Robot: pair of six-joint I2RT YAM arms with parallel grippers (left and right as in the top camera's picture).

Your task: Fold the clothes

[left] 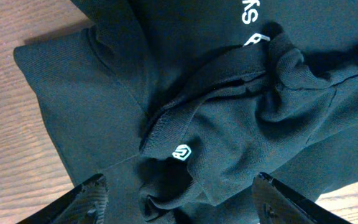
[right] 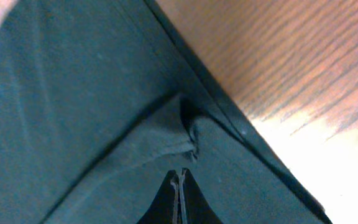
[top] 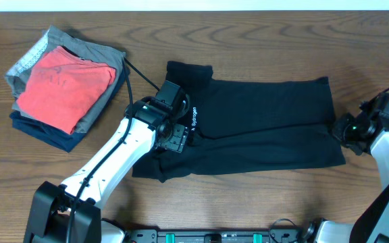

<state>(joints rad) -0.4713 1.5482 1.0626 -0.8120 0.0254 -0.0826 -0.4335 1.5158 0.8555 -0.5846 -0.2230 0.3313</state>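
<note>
The black shirt [top: 262,128] lies spread across the table [top: 248,202], left gripper [left: 179,199] gaping wide over its rumpled collar [left: 229,106], right gripper [right: 179,186] closed, empty just above the hem [right: 229,118], so grip collar fabric squarely and lift both ends evenly to fold.

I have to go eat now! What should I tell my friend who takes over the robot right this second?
Left hand: open, holding nothing, hovering over the bunched collar of the shirt.
Right hand: shut, holding nothing, hovering over the shirt's right end.
Shirt: lies stretched out on the middle of the table, white lettering showing.
Done: a stack of folded clothes sits at the left.
Left: the shirt is not folded small yet. The collar end probably needs smoothing, then folding.
</note>
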